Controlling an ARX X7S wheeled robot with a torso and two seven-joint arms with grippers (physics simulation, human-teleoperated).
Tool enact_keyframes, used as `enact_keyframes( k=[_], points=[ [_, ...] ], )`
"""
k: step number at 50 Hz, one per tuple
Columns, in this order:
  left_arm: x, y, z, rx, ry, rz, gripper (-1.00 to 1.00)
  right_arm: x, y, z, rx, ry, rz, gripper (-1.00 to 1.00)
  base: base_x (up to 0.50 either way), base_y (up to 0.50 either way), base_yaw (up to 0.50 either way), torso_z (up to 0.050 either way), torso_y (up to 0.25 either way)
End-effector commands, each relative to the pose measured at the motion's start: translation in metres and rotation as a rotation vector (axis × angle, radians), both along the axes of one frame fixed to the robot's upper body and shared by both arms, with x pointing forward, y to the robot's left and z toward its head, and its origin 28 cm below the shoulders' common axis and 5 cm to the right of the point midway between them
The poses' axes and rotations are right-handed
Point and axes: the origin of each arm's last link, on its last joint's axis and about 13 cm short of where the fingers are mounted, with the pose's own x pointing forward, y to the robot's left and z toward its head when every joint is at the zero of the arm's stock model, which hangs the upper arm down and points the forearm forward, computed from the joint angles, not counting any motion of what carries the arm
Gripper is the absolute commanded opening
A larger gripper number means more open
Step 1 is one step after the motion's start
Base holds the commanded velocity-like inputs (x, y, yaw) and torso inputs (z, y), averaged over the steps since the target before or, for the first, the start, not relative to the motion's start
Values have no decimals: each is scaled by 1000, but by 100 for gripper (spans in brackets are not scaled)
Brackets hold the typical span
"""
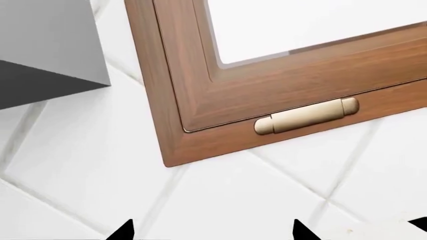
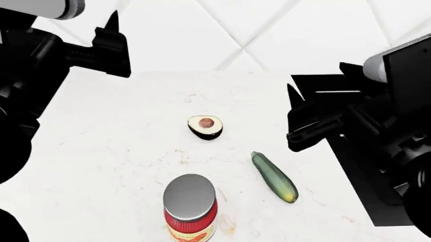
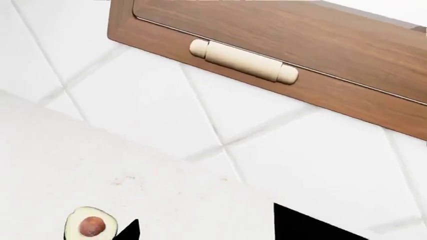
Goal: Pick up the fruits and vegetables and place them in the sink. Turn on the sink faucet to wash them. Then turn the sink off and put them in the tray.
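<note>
- Head view: white speckled countertop (image 2: 101, 166) meets a white diamond-tiled wall (image 2: 289, 30) at 12 o'clock. Black sink partly in sight at the right; no faucet or tray in sight.
- Halved avocado (image 2: 205, 126) sits near frame centre, cut face up, pit showing. Zucchini (image 2: 274, 176) lies at about 4 o'clock from it, apart, long axis running 11-to-5.
- Red-labelled jar with a grey lid (image 2: 189, 206) stands at 6 o'clock from the avocado, near both vegetables but touching neither.
- Left gripper (image 2: 108, 48) is up at 10 o'clock, right gripper (image 2: 300, 118) at 3 o'clock. Both are raised off the counter and hold nothing. Finger spacing isn't readable here.
- Left wrist view: tiled wall, a wooden window frame (image 1: 200, 125) with a brass hinge (image 1: 307, 116), grey box edge (image 1: 47, 45) in the corner. Two dark fingertips (image 1: 123, 231) sit clearly spread, nothing between, so jaws parted. No produce visible.
- Right wrist view: same frame type and a pale hinge (image 3: 243, 61) above tile; avocado (image 3: 90, 224) at the picture's edge beside a fingertip (image 3: 130, 231). Tips spread and empty, jaws parted.
- Risks: nothing picked yet. The avocado's rounded skin could rock or slip under a pinch, and reaching for the zucchini could clip the jar and topple it. With the sink off to the right, a loose grip could drop the load in transit.
</note>
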Motion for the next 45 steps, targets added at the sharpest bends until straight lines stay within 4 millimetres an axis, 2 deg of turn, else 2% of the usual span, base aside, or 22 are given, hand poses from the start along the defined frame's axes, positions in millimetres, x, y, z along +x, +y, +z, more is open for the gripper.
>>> enact_keyframes(
  k=[1, 6, 12, 20, 45],
  points=[
    [0, 0, -2, 2, 8, -3, 100, -15, 0, 4, -131, 190, 135, 100, 0, 0, 0, 0, 0],
    [1, 0, -2, 0, 8, 2, 100, -19, -1, -3, -164, 255, 180, 100, 0, 0, 0, 0, 0],
    [2, 0, -6, -2, 13, 6, 100, -22, -3, 2, 3, 253, 193, 100, 0, 0, 0, 0, 0],
    [0, -1, -5, -7, 12, 6, 100, -27, 1, -3, -6, 305, 214, 100, 0, 0, 0, 0, 0],
    [3, 0, -9, -2, 23, 4, 100, -8, 6, -36, -75, 515, 222, 100, 0, 0, 0, 0, 0]
  ],
)
